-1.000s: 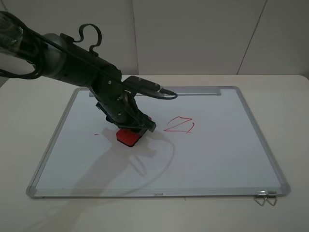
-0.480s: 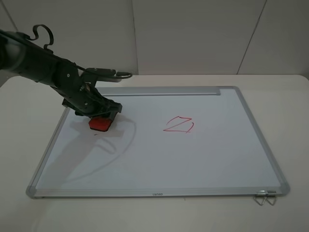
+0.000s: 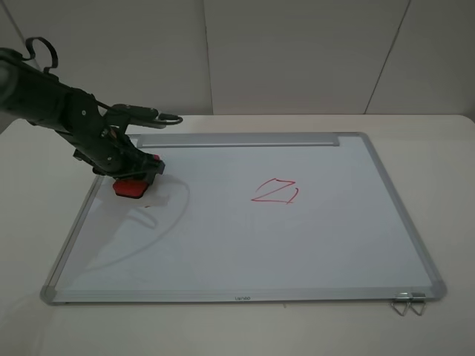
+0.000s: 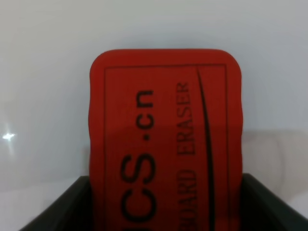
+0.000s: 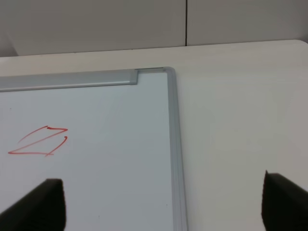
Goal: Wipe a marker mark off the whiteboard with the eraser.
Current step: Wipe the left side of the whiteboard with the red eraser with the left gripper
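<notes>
The whiteboard (image 3: 312,237) lies flat on the table, its silver strip along the far edge. My left gripper (image 3: 132,176) is shut on the red eraser (image 3: 129,188) and presses it onto the board close to the left frame. In the left wrist view the eraser (image 4: 163,130) sits lettering-up between the two dark fingers (image 4: 57,209). The W-like marker mark does not show anywhere on the board; only a tiny red speck (image 3: 147,205) lies beside the eraser. My right gripper (image 5: 166,204) stands open facing the board's far right corner (image 5: 168,72) and is out of the exterior high view.
A wider Z-like red scribble (image 3: 274,191) sits near the board's middle, also visible as the scribble (image 5: 41,142) in the right wrist view. A metal clip (image 3: 408,302) hangs off the board's near right corner. White table (image 3: 445,185) surrounds the board.
My left arm has slid the eraser leftward across the board, from near the middle beside the scribble to the left frame. The scribble is unchanged.
</notes>
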Controlling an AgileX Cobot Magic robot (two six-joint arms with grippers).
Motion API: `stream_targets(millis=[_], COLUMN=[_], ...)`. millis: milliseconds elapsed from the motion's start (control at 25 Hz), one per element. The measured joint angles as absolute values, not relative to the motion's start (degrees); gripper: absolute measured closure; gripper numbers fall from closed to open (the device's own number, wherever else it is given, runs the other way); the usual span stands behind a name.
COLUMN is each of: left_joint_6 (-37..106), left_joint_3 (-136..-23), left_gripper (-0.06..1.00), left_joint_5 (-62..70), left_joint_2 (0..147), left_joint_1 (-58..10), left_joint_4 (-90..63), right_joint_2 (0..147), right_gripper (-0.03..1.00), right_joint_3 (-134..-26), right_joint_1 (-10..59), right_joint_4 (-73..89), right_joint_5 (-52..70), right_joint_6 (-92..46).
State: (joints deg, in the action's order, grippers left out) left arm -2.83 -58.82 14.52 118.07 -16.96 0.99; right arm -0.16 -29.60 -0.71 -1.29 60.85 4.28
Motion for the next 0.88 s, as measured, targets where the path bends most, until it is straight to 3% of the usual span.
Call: stream_targets(millis=[480,880], left_joint_6=[-2.6,-2.1], left_joint_3=[-58.8,-55.6], left_gripper=[0.38,0.38], left_joint_5=[18.3,14.0], left_joint_2=[117.8,117.0], left_joint_1=[-34.7,-34.1], left_joint_4=[0.0,-0.8], right_joint_2=[-0.2,-0.2], right_gripper=[0.24,0.24], right_joint_3=[-29.6,-29.6], right_joint_1=[-0.7,-0.7], right_joint_4=[-1.3,-1.3], right_joint_5=[60.9,60.9], right_joint_6=[4.3,4.3])
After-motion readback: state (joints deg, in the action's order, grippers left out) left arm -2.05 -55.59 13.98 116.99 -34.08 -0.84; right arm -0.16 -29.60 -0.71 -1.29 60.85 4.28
